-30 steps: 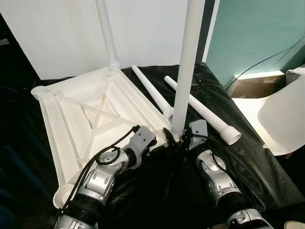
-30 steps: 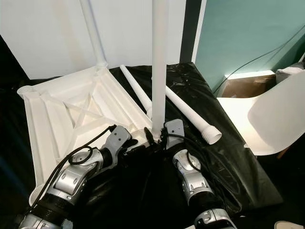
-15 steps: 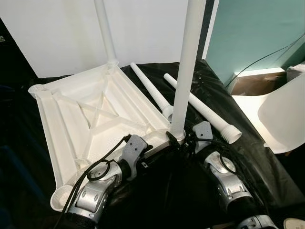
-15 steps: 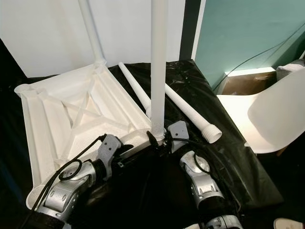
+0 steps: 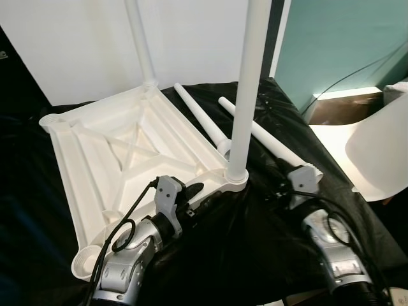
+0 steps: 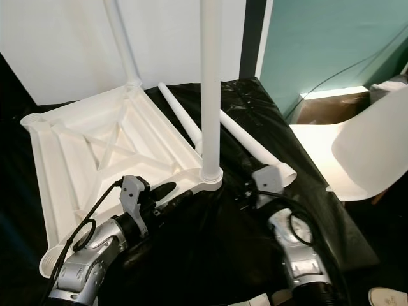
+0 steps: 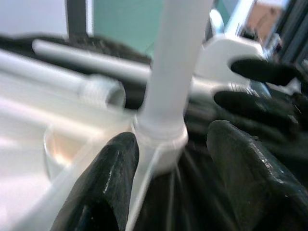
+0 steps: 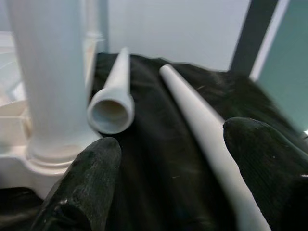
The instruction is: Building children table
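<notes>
Tabletop (image 5: 121,150), white plastic and ribbed, is lying upside down on a black sheet (image 5: 255,242) that is covering the surface under it. Two white legs are standing upright in its corner sockets: the near leg (image 5: 245,89) is rising from the corner closest to the robot's right side, and the far leg (image 5: 141,41) is standing at the far corner by the white wall. The two corner sockets on the robot's left side are sitting open. Two loose legs are lying side by side on the black sheet past the tabletop's right edge, the inner loose leg (image 5: 201,118) just beside that edge and the outer loose leg (image 5: 264,140) a little further right, its threaded end pointing toward the robot.

The left end effector (image 5: 197,191) is hovering low at the tabletop's near edge, just left of the near leg's base; its fingers (image 7: 103,183) are spread wide and gripping nothing, with the leg's base showing between them in the left wrist view. The right end effector (image 6: 245,191) is sitting to the right of the same leg base, close to the threaded end of the outer loose leg; its fingers (image 8: 86,183) are also spread wide and closing on nothing. A white chair (image 5: 376,150) is standing off to the right, beside a teal wall.
</notes>
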